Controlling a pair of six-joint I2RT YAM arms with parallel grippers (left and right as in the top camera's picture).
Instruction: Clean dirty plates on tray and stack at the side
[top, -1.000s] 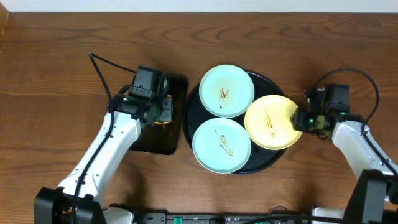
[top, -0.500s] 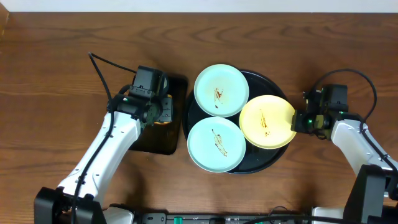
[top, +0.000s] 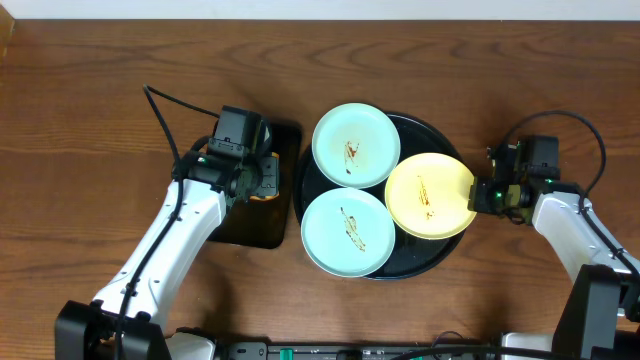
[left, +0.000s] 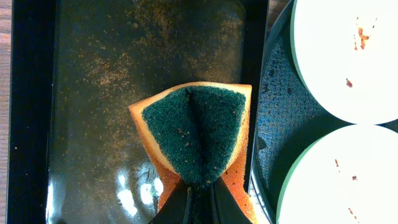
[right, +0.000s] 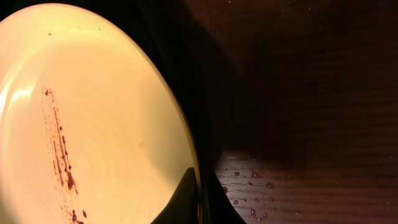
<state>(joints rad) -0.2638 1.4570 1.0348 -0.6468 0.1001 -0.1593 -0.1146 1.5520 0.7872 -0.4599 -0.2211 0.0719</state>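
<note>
The left arm (top: 170, 235) rises from the lower left of the overhead frame and bends toward the centre. Its wrist sits over the small tray (top: 280, 225). The left gripper (left: 198, 194) points down, its jaws nearly together and pinching a sponge (left: 193, 124). The sponge is folded along a crease that runs up the frame, green pad facing up and orange edges showing.

The right arm (top: 575, 225) comes up from the lower right corner and reaches left. The right gripper (right: 200, 198) is clamped on the right rim of the yellow plate (top: 430, 195).

All three plates lie face up on the round tray (top: 418, 130) at mid-frame. Being round, they have no long axis. The upper green plate (top: 356, 146) overhangs the tray's upper left rim, and the lower green plate (top: 349, 231) reaches its lower left rim. The yellow plate's right edge sits at the right rim, above the wet table (right: 298, 93). The yellow plate's brown smear runs roughly top to bottom, and the green plates' smears are short and slanted.
</note>
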